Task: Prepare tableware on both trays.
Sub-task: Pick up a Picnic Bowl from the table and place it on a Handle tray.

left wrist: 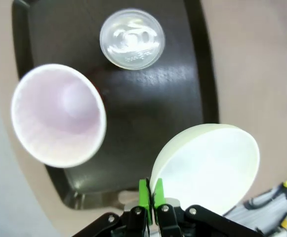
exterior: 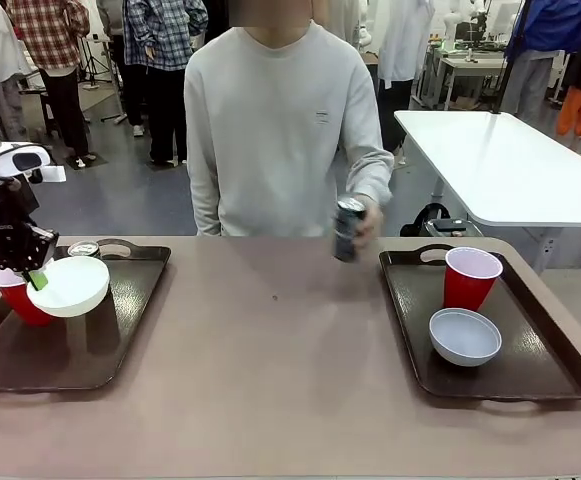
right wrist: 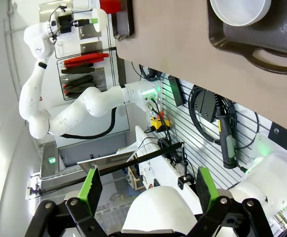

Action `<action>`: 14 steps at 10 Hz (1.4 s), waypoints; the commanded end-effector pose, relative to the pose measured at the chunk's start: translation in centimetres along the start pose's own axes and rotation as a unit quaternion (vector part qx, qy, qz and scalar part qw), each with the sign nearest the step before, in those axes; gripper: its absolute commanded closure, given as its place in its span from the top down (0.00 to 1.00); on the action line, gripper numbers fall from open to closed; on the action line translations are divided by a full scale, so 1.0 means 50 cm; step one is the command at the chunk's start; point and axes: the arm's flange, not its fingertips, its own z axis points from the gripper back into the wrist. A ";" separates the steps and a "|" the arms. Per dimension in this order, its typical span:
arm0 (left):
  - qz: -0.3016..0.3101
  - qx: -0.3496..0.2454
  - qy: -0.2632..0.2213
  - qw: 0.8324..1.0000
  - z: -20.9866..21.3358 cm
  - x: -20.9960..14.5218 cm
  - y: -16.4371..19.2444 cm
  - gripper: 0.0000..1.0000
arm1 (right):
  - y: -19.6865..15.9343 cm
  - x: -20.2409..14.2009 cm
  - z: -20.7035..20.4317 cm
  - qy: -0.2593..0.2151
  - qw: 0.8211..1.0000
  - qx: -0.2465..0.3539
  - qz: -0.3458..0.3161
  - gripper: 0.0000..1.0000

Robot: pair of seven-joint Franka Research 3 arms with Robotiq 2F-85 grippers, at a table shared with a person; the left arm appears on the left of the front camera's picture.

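Bowl [exterior: 69,286] rim pinched in L claw [exterior: 36,279] over L tray [exterior: 120,330] | R claw [right wrist: 148,190] wide, nothing held

The front camera faced the person [exterior: 275,130] across the table [exterior: 270,350], with one tray [exterior: 120,330] at nine o'clock and the other tray [exterior: 545,350] at three. The left wrist camera looked steeply down, close over the nine-o'clock tray. The right wrist camera, rolled, caught the three-o'clock tray's handle at one o'clock.
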 end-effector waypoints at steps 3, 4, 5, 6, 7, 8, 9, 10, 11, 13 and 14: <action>0.011 -0.003 0.006 1.000 -0.087 0.055 0.033 0.00 | 0.005 -0.003 0.000 -0.004 1.000 0.008 0.001 1.00; 0.009 -0.003 0.022 1.000 -0.106 0.064 0.032 0.00 | 0.005 -0.003 0.000 -0.004 1.000 0.008 0.001 1.00; 0.006 -0.002 0.029 1.000 -0.114 0.070 0.030 0.00 | 0.005 -0.003 0.000 -0.004 1.000 0.008 0.001 1.00; 0.002 0.000 0.038 0.999 -0.127 0.071 0.024 0.00 | 0.005 -0.003 0.000 -0.004 1.000 0.008 0.001 1.00; 0.001 0.002 0.046 0.999 -0.138 0.074 0.016 0.00 | 0.005 -0.003 0.000 -0.004 1.000 0.008 0.001 1.00; -0.007 0.006 0.054 0.998 -0.150 0.080 0.008 0.00 | 0.005 -0.003 0.000 -0.004 1.000 0.008 0.001 1.00; -0.012 0.010 0.058 0.998 -0.155 0.080 0.004 0.00 | 0.005 -0.003 0.000 -0.004 1.000 0.008 0.001 1.00; -0.012 0.012 0.059 0.998 -0.157 0.078 0.000 0.00 | 0.005 -0.003 0.000 -0.004 1.000 0.008 0.001 1.00; -0.013 0.015 0.058 0.998 -0.155 0.075 0.004 0.21 | 0.005 -0.003 0.000 -0.004 1.000 0.008 0.001 1.00; -0.015 0.019 0.058 0.998 -0.152 0.072 0.007 0.40 | 0.005 -0.003 0.000 -0.004 1.000 0.008 0.001 1.00; -0.015 0.021 0.055 0.998 -0.149 0.071 0.007 0.44 | 0.005 -0.003 0.000 -0.004 1.000 0.008 0.001 1.00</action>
